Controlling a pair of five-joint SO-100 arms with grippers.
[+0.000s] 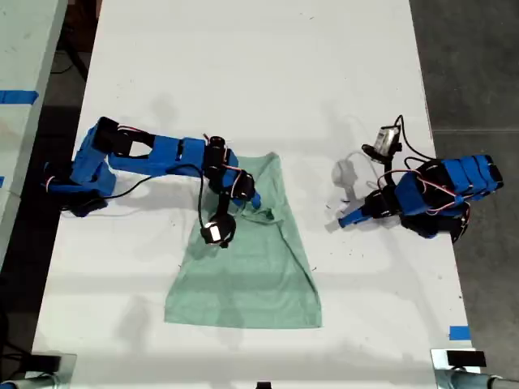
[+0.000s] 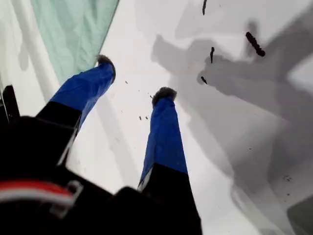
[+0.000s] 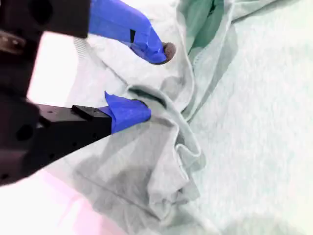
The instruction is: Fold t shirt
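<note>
Mint-green fabric is what we are watching: the t shirt (image 1: 251,271) is lying on the white table (image 1: 243,73), toward the near edge in the exterior view, spreading wide at the bottom and narrowing to a bunched strip at the top.

The arm on the exterior view's left is reaching over that narrow upper part. Our second gripper (image 3: 146,81) is sitting in the cloth there, its jaws standing apart: one blue finger (image 3: 128,111) is pressing into a ridge of crumpled fabric while the other is hovering just above it. A raised fold is lying between and below them, but we cannot tell that the jaws are actually clamping anything. In the exterior view this gripper (image 1: 251,203) is showing over the wrinkled section of the shirt.

The arm on the exterior view's right is resting well apart from the garment. Our first gripper (image 2: 134,78) is pointing down at bare table with its two blue fingers spread and nothing between them; only a corner of the t shirt (image 2: 73,29) is showing beyond one fingertip. In the exterior view its tip (image 1: 345,220) is lying on the table near the shirt's right side, not touching it.
</note>
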